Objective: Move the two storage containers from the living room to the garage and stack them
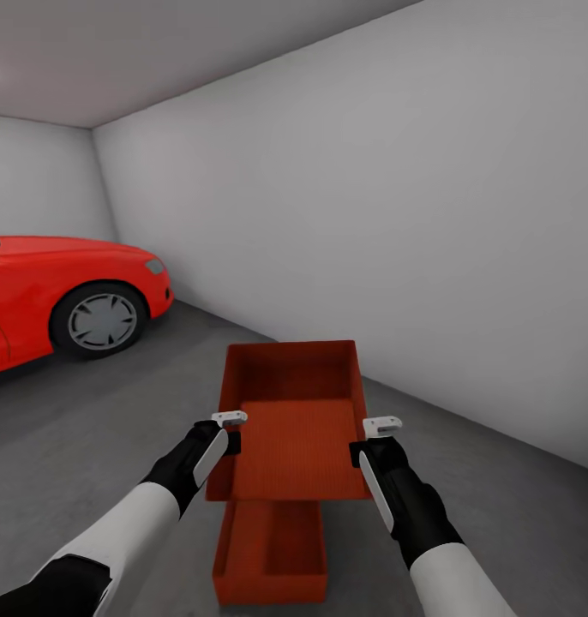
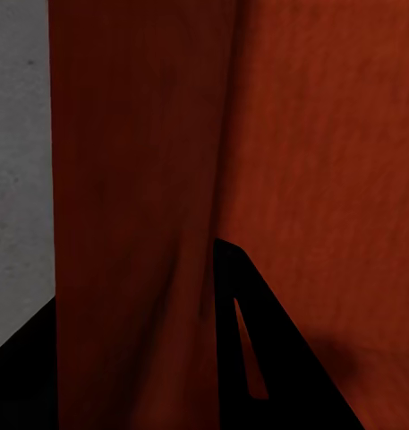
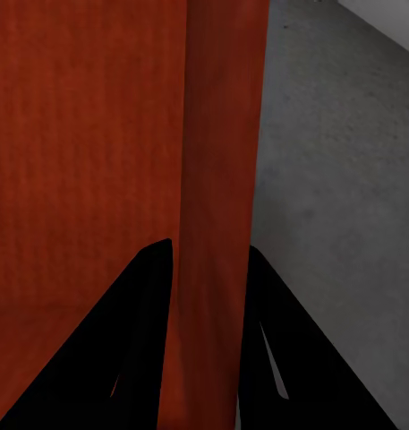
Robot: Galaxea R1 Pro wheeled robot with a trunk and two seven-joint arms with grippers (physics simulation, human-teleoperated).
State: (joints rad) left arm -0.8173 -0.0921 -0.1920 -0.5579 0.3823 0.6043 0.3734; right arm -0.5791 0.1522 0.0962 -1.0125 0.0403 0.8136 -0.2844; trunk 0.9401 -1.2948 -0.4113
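Ahead, a bare garage: plain white walls (image 1: pixel 397 214) meet a dark grey concrete floor (image 1: pixel 97 428), and the front end of a red car (image 1: pixel 63 291) stands at the far left.

Two orange-red containers sit in the middle of the head view. The lower bin (image 1: pixel 270 553) rests on the floor close in front of the robot, open side up, long axis running away from the robot. The upper bin (image 1: pixel 296 424) is held in the air above and a little beyond it, long axis also running forward, so its near end overlaps the far end of the lower bin. The two look roughly aligned side to side, the upper one sitting slightly to the right.

Both arms reach forward, one to each long side of the upper bin. The left gripper (image 1: pixel 229 430) clamps the left wall near its middle; the left wrist view shows a dark finger (image 2: pixel 258 349) pressed against the wall's inner face. The right gripper (image 3: pixel 211 269) pinches the right wall, and in its wrist view two dark fingers straddle that thin wall closely, one each side.

Judging from this, stacking calls for drawing the held bin back toward the robot and lowering it squarely onto the lower bin; both arms are equally placed for that.
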